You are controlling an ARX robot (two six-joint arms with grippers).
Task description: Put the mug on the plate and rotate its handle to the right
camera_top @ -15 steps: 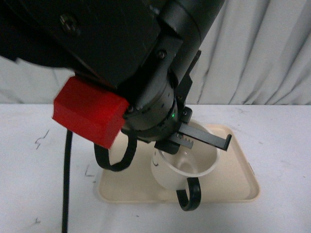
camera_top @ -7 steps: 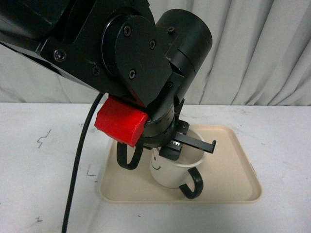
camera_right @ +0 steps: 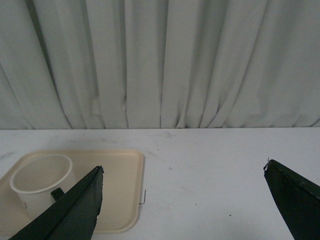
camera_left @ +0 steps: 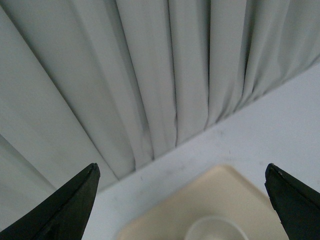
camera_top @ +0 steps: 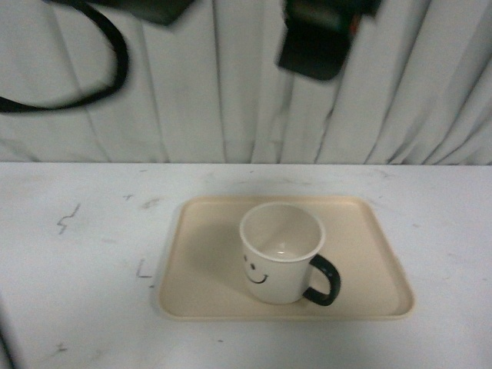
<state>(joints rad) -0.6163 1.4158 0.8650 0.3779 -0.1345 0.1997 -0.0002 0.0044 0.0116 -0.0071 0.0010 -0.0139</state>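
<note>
The cream mug (camera_top: 279, 251) stands upright on the beige plate (camera_top: 369, 254) in the front view, its smiley face toward the camera. Its black handle (camera_top: 324, 280) sticks out to the right and slightly forward. The left wrist view shows the mug's rim (camera_left: 215, 228) and the plate (camera_left: 200, 200) far below my open left gripper (camera_left: 182, 200). My right gripper (camera_right: 182, 197) is open over bare table; the mug (camera_right: 40, 185) and plate (camera_right: 117, 190) lie beside one fingertip (camera_right: 75, 210). Both grippers hold nothing.
A white table (camera_top: 77, 254) carries the plate, with small dark scratches (camera_top: 68, 217) on its left side. Pleated white curtain (camera_top: 231, 77) closes the back. Blurred arm parts (camera_top: 315, 34) and a black cable (camera_top: 84, 84) hang at the top of the front view.
The left arm has let go of the mug and lifted up to the top of the front view. The mug now stands free, its handle swung from front to right.
</note>
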